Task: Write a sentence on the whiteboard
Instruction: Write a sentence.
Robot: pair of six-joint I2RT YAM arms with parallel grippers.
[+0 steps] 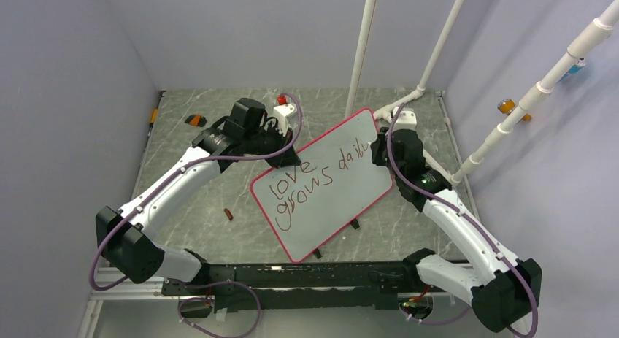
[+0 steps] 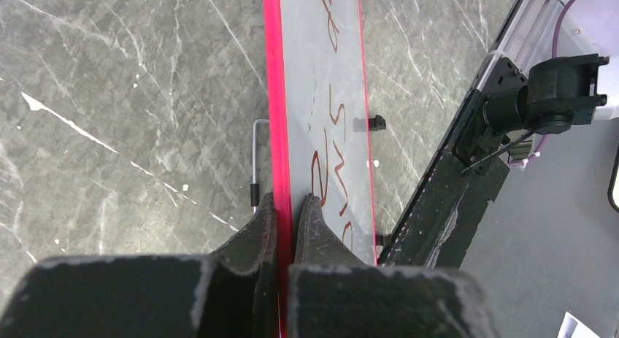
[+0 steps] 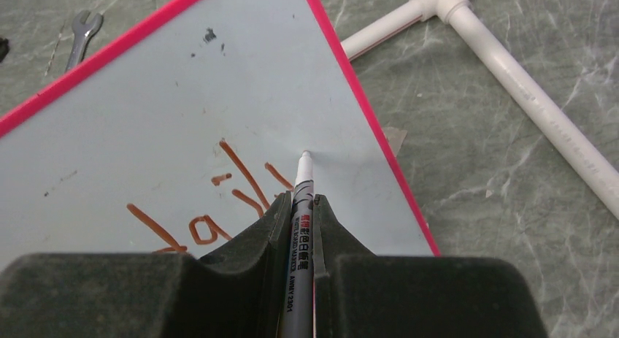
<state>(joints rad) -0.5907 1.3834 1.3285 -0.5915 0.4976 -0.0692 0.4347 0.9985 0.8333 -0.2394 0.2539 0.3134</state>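
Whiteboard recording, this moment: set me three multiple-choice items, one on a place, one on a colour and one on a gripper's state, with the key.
1. Where is the left gripper clamped?
A. on the whiteboard edge
B. on a white pipe
C. on a wrench

2. What colour is the board's frame?
A. blue
B. red-pink
C. black

3. How is the right gripper?
A. open and empty
B. shut on the marker
C. shut on a pipe

Key:
1. A: the left wrist view shows its fingers pinching the edge.
2. B: the rim reads red-pink in every view.
3. B: the marker's barrel sits between its closed fingers.
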